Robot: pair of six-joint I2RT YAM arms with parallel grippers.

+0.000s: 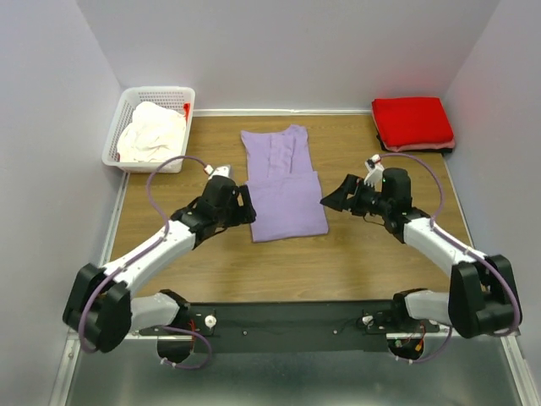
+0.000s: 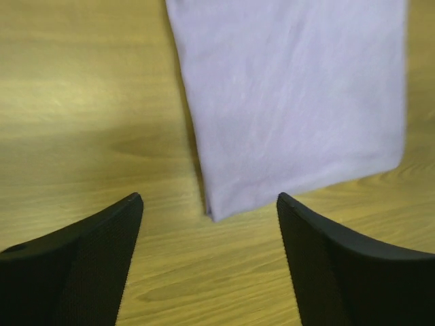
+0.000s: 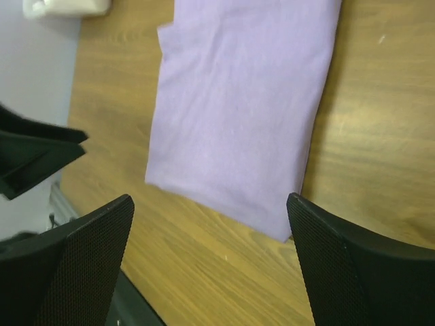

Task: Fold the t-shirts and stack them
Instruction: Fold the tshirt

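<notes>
The left end effector [image 1: 248, 207] and right end effector [image 1: 330, 201] gape empty, flanking the purple shirt [image 1: 283, 182]. Likely poised for another fold.

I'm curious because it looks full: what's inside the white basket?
A crumpled cream-white t-shirt fills the basket, with a small red bit at the far right corner. Anything under the shirt is covered, so I cannot tell.

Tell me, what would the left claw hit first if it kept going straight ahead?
Probably the near corner of the lavender t-shirt, which lies between the fingers of the open left gripper; depth is unclear, so it may touch the table first.
</notes>
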